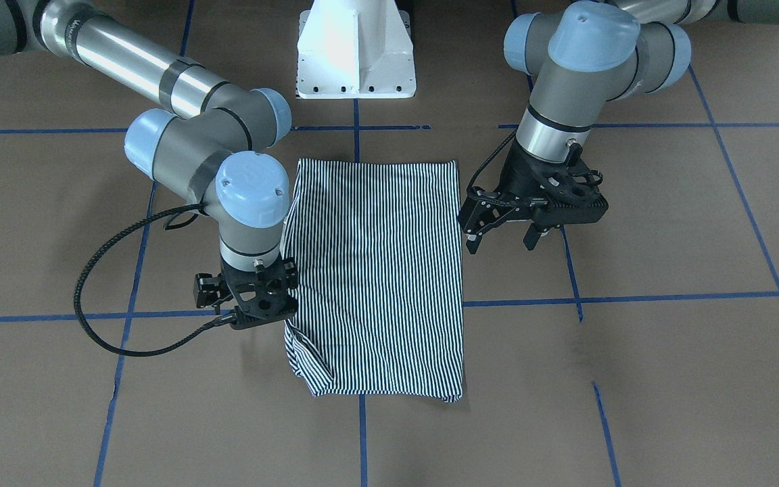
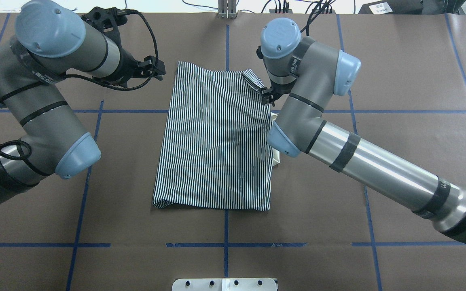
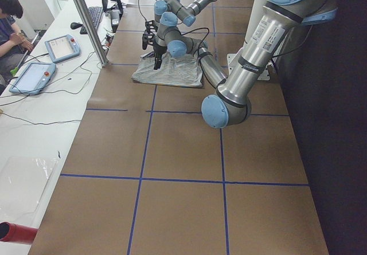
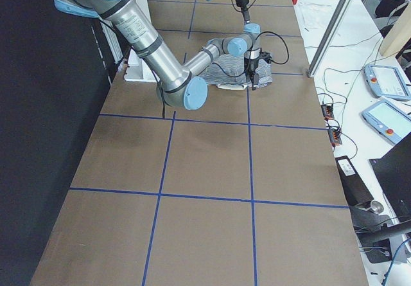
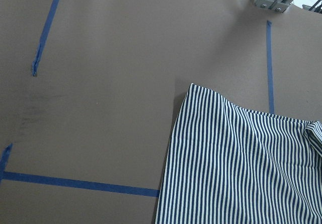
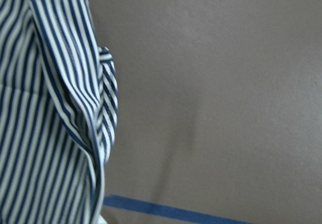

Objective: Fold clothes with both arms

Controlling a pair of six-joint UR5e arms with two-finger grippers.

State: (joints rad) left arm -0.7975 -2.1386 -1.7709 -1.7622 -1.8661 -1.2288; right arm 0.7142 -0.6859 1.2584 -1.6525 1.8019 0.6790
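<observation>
The polo shirt (image 1: 379,270) lies at the middle of the surface (image 1: 667,379), long axis running from the robot's edge to the far edge; the right hand (image 2: 266,96) sits nearest, down at its rumpled right side, grip impossible to tell, while the left hand (image 1: 503,242) hovers spread beside its left side.

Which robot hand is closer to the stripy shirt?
Right. The right gripper is at the edge of the striped shirt; the left gripper hangs open, clear of the opposite edge.
</observation>
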